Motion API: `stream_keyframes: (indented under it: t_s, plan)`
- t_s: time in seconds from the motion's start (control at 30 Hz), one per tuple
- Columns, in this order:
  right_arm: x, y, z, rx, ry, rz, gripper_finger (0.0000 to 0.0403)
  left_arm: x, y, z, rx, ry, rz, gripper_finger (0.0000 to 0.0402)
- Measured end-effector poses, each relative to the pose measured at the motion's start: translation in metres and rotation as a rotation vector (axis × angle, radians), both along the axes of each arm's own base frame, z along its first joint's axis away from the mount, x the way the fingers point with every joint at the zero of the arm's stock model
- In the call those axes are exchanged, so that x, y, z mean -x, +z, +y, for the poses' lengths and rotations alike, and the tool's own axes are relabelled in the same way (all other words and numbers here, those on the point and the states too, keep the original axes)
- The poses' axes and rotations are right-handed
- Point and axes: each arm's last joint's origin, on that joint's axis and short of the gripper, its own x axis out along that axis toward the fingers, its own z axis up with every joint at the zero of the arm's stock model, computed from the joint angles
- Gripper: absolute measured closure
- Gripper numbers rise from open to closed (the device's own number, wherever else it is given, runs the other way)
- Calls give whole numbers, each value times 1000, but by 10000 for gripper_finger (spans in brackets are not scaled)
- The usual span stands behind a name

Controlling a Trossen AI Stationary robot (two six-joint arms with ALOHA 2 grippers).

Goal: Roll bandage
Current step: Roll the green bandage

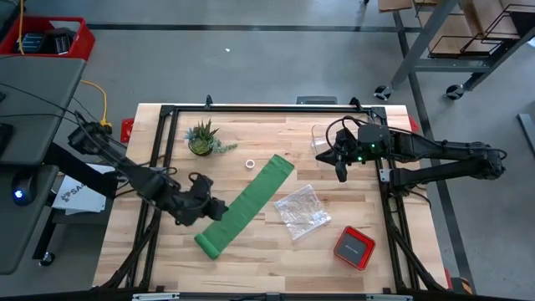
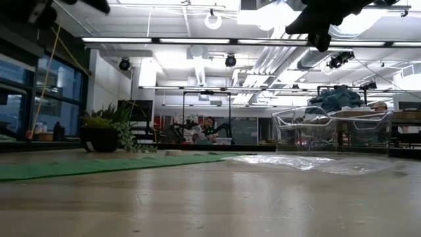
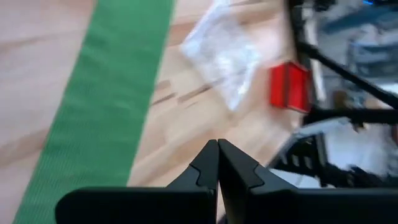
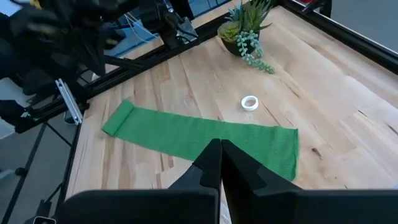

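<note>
Bandage (image 1: 246, 205) lies flat on the wooden table (image 1: 276, 259) as one long green strip, diagonally from the near left toward the far middle. Its near-left end is a little rolled up, and the rest is spread out.

I count two grippers of mine. My left gripper (image 1: 215, 207) is high over the table, just beside the left edge of the strip near its rolled end; in my left wrist view the two fingers (image 3: 205, 168) are pressed together and nothing is between them. My right gripper (image 1: 341, 173) hangs above the far right part of the table, well apart from the bandage, and its two fingers (image 4: 211, 163) are also closed on nothing.

On the table I see one of each other thing: one small white tape ring (image 1: 250, 164) just beside the far end of the strip, one potted plant (image 1: 202, 139) at the far left, one crinkly clear plastic bag (image 1: 302, 211) to the right of the strip, one red box (image 1: 354, 247) at the near right, and one clear plastic container (image 2: 329, 130) at the far right.
</note>
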Motion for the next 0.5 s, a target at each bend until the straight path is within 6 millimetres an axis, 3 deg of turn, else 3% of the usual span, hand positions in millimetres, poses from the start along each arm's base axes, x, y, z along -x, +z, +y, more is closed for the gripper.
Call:
stream_keyframes:
  t_s: [0.1, 0.2, 0.5]
  plan:
    - [0, 0, 0, 0, 0, 0, 402, 5, -2, -2, 64, -26, 66, 401]
    - [0, 0, 0, 0, 0, 0, 402, 13, -14, -14, 176, -81, 243, 401]
    - [0, 0, 0, 53, 23, 4, 402, 29, -60, -78, 416, -127, 605, 401]
